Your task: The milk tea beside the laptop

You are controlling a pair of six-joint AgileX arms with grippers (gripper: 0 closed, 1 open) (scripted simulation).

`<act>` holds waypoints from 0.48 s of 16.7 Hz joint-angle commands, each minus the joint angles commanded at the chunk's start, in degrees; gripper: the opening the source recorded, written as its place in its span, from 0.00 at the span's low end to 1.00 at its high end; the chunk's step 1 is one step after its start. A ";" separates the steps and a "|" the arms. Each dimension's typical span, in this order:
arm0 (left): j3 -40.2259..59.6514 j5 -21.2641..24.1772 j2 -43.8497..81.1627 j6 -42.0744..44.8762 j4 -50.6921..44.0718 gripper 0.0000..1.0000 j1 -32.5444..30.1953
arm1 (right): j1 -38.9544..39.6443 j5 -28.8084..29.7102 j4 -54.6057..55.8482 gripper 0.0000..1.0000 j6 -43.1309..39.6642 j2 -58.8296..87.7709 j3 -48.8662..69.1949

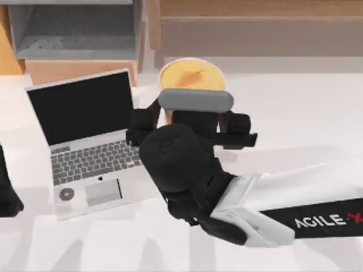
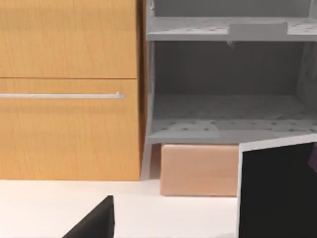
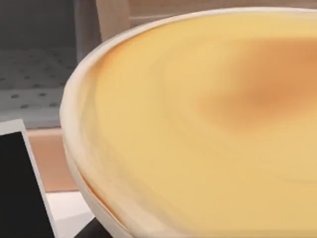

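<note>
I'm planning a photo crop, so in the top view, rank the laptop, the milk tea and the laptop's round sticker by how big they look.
1. the laptop, largest by far.
2. the milk tea, partly covered by the right gripper, so its full extent is unsure.
3. the round sticker, smallest.

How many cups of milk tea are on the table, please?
1. The milk tea is held above the table, just right of the laptop, by the right hand. The arm may hide others.
</note>
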 joint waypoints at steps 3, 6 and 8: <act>0.00 0.00 0.00 0.00 0.00 1.00 0.00 | 3.31 2.92 -3.01 0.00 0.58 1.28 0.72; 0.00 0.00 0.00 0.00 0.00 1.00 0.00 | 4.09 3.63 -3.62 0.00 0.71 1.66 0.87; 0.00 0.00 0.00 0.00 0.00 1.00 0.00 | 4.09 3.63 -3.62 0.00 0.71 1.66 0.87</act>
